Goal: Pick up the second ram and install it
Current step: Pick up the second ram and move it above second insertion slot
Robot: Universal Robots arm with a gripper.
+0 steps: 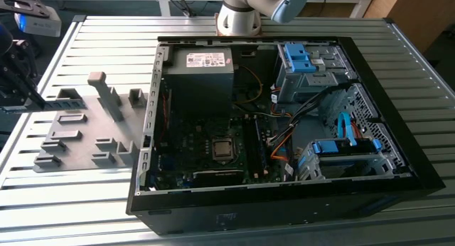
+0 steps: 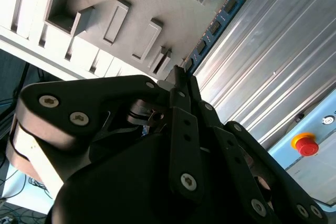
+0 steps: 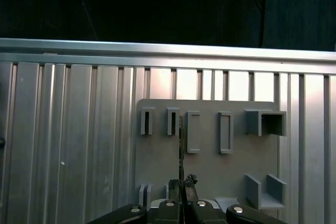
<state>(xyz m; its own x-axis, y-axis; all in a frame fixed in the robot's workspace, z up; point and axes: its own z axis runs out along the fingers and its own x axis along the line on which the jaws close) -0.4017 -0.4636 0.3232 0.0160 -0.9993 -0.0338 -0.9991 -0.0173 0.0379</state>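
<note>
My gripper (image 2: pixel 181 74) is shut on the second ram (image 2: pixel 218 22), a thin blue-green stick with a row of black chips that juts out past the fingertips. In the first wrist view the ram (image 3: pixel 180 140) shows edge-on as a thin dark line rising from the gripper (image 3: pixel 181 184) over the grey slotted holder tray (image 3: pixel 210 171). In the exterior view the gripper (image 1: pixel 16 97) hangs at the far left, by the left end of the holder tray (image 1: pixel 78 134). It is well away from the open computer case (image 1: pixel 284 193).
The case lies open on the ribbed metal table (image 1: pixel 398 224), with the motherboard and CPU socket (image 1: pixel 223 148) exposed and long memory slots (image 1: pixel 257 145) beside it. Blue drive-bay clips (image 1: pixel 299 57) and cables fill its right side. A red stop button (image 2: pixel 305 144) sits off the table.
</note>
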